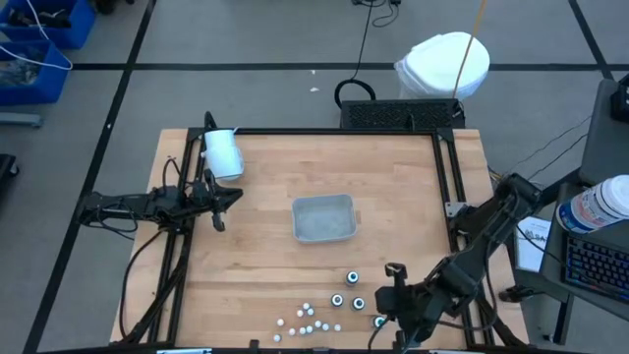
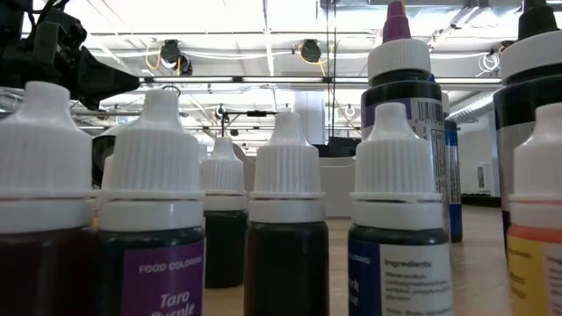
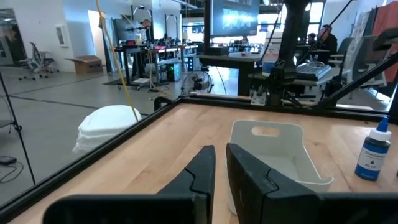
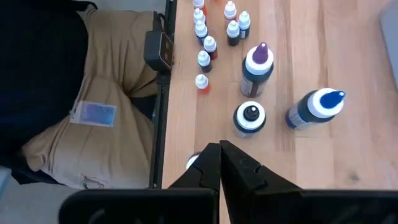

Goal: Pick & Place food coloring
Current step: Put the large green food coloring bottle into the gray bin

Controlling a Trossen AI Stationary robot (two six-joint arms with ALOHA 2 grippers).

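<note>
Hovering above the food coloring bottles, my right gripper is closed and empty, positioned for selection; tray awaits; left gripper idles nearly closed.

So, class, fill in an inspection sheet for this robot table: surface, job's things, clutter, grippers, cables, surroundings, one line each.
Surface: wooden table in a dark frame.
Job's things: food coloring bottles, larger dark ones and tiny white-capped ones, clustered at the near edge by the right arm; none in the tray at mid-table.
Clutter: white cylinder on its side at the far left corner.
Grippers: left gripper shut, empty, at the left edge; right gripper shut, empty, above the larger bottles.
Cables: black cable across the floor behind the table.
Surroundings: white bag on the floor behind, blue bins far left, keyboard to the right.
</note>
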